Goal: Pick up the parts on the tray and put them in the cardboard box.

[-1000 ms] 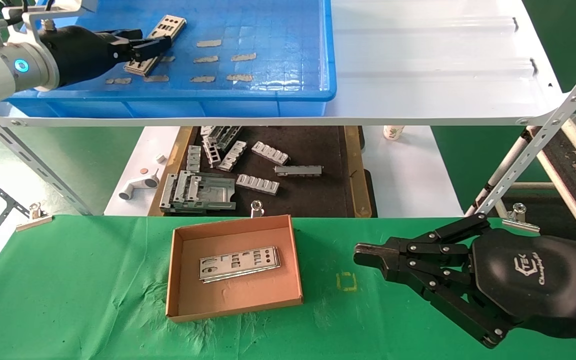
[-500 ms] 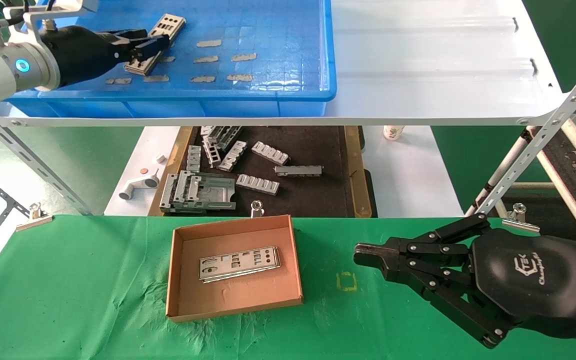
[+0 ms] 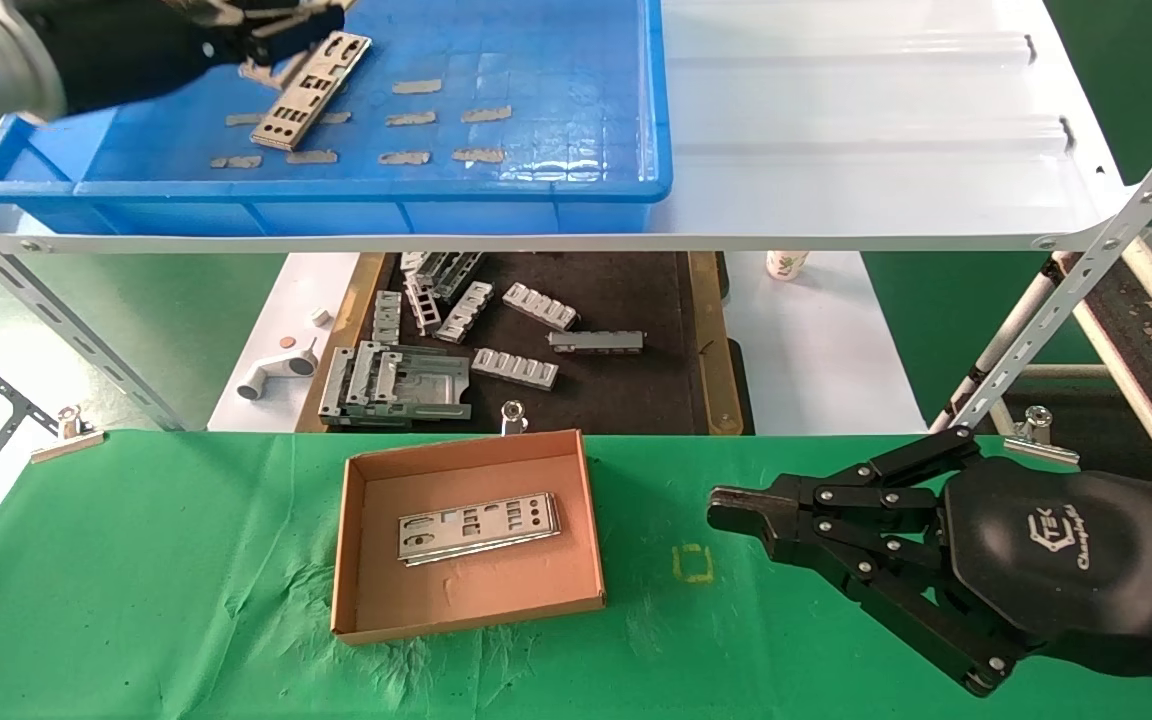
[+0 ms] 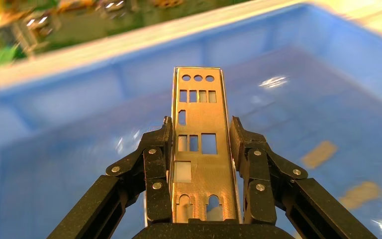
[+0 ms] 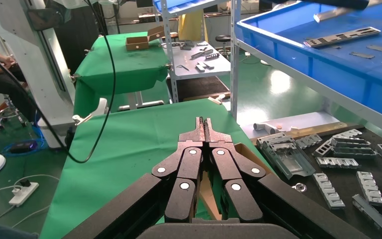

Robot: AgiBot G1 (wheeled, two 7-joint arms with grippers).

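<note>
One part [image 4: 197, 172], a thin silver plate with round and rectangular cutouts, stands lengthwise between the fingers of my left gripper [image 4: 200, 124], which is shut on its two long edges. In the head view another part [image 3: 304, 88] slants over the floor of the blue tray [image 3: 336, 190], just under the left gripper [image 3: 286, 40] at the top left. Another part [image 3: 479, 527] lies flat in the cardboard box [image 3: 496, 585] on the green cloth. My right gripper [image 3: 726, 505] is shut and empty, parked to the right of the box.
Several grey tape strips [image 3: 406, 118] are stuck to the tray floor. Below the white shelf [image 3: 866, 130], a black tray [image 3: 626, 400] holds chunky grey ribbed blocks [image 3: 536, 305]. A metal clip [image 3: 513, 415] sits at the box's far edge.
The left arm has swung up toward the top-left corner of the head view. The part has gone up with it. The right arm has not moved.
</note>
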